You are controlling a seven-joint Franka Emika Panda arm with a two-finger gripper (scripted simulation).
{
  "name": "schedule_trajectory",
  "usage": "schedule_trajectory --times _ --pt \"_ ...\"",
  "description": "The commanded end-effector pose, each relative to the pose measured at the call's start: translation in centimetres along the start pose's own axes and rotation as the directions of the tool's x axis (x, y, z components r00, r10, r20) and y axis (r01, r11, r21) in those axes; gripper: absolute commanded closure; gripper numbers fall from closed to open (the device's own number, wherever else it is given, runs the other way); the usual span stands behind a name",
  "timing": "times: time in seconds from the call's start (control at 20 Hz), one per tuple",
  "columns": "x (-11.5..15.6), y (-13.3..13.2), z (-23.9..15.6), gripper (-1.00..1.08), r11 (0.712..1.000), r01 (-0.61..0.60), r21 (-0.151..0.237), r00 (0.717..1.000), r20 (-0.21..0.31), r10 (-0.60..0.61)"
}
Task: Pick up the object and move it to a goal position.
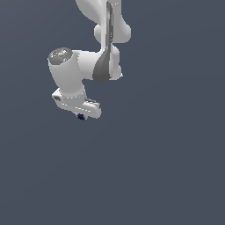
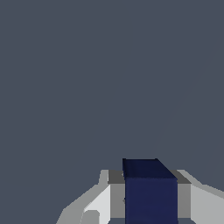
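The white arm (image 1: 83, 66) was observed against a plain slate-grey background, descending from the upper edge of the exterior view and bending toward that view's left. The gripper (image 1: 81, 115) was seen at the arm's lower end, pointing downward. The object (image 1: 81, 116), a small dark navy-blue block, was noted directly beneath the gripper body, touching it. In the wrist view the same block (image 2: 151, 192) was recorded between the two grey fingers (image 2: 116, 197), with a pad pressed against each of its side faces. The jaws were thus found clamped on the block. No supporting surface under the block could be distinguished.
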State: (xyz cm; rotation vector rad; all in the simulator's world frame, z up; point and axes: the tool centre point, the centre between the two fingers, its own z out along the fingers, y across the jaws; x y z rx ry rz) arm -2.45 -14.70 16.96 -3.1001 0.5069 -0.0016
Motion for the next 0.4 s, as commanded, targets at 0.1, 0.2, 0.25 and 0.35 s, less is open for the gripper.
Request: schedule_trajectory --times 0.1,0.2,0.25,0.35 --pt "0.77 1.11 -1.07 1.08 1.0 0.002 -0.001 1.0 0.001 -0.002" --pt "0.91 1.25 -1.2 1.08 1.0 0.002 -0.001 1.0 0.001 -0.002" --pt "0.94 1.24 -1.19 1.08 1.0 0.002 -0.001 1.0 0.001 -0.002" --pt "0.93 1.15 -1.12 1.08 1.0 0.002 -0.001 1.0 0.001 -0.002"
